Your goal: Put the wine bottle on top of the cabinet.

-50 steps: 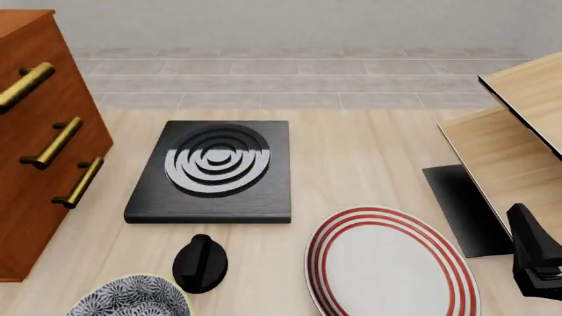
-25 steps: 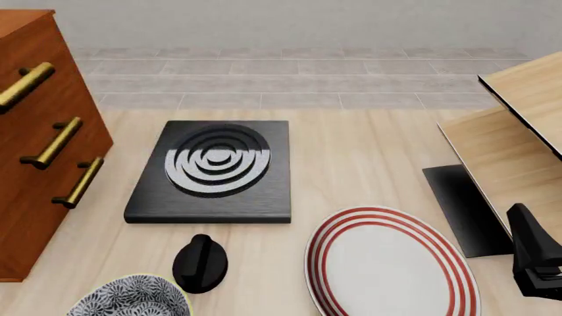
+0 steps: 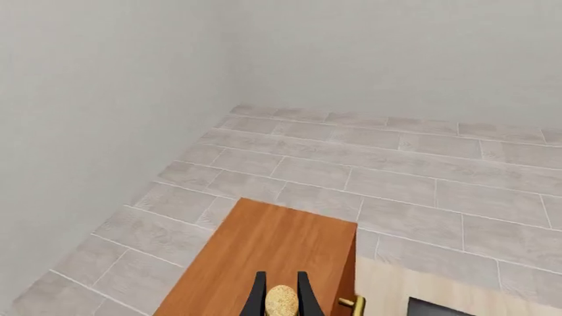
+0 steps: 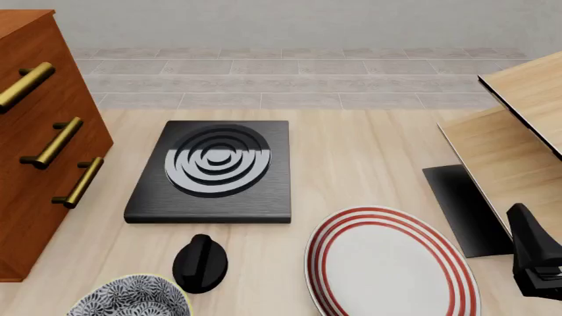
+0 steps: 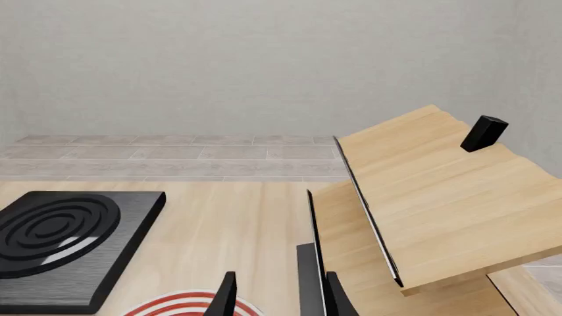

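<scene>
Left gripper (image 3: 282, 299) pinching the wine bottle (image 3: 281, 301) at its cap, above the cabinet (image 3: 263, 263) top | glass, likely heavy and slick (cap hold looks risky); gripping lower feels safer | right gripper (image 5: 276, 296) spread, empty

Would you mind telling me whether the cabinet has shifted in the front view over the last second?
No: the cabinet still sits in the same place, leaving the same gap to the black hob.
</scene>
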`<state>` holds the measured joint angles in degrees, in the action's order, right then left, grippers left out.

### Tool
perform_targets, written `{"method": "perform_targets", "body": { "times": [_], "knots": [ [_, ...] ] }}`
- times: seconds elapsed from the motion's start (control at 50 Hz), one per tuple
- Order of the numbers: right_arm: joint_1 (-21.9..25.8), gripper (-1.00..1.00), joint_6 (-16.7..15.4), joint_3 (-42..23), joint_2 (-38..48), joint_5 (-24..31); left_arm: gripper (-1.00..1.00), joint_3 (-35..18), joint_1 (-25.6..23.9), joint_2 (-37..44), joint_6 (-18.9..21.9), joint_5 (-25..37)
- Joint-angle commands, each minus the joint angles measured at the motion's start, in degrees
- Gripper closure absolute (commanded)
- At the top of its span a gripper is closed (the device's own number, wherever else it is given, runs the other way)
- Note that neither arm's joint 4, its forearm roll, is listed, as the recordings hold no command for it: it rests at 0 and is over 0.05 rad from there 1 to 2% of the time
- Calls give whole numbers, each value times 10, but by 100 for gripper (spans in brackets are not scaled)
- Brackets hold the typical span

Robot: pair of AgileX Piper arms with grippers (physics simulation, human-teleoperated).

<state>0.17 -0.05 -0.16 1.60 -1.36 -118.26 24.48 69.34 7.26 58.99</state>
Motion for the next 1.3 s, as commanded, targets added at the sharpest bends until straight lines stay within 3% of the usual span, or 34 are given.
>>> {"method": "perform_targets", "body": {
  "times": [0.02,0.18,0.32,0.48,0.52,0.58,0.68,0.74,0.82,1.08,1.3],
  "knots": [
    [0,-100,0,0,0,0,100,-10,34,31,-9,-24],
    [0,-100,0,0,0,0,100,-17,44,54,-11,-34],
    [0,-100,0,0,0,0,100,-85,57,102,-26,-22],
    [0,-100,0,0,0,0,100,-56,66,105,-29,-42],
    [0,-100,0,0,0,0,100,-81,93,132,-37,-42],
    [0,-100,0,0,0,0,100,-90,84,135,-35,-33],
    [0,-100,0,0,0,0,100,-57,76,124,-31,-48],
    [0,-100,0,0,0,0,100,-69,80,129,-36,-47],
    [0,-100,0,0,0,0,100,-44,64,112,-6,-44],
    [0,-100,0,0,0,0,100,-35,52,99,-7,-31],
    [0,-100,0,0,0,0,100,12,46,71,-1,-27]
  ]
}}
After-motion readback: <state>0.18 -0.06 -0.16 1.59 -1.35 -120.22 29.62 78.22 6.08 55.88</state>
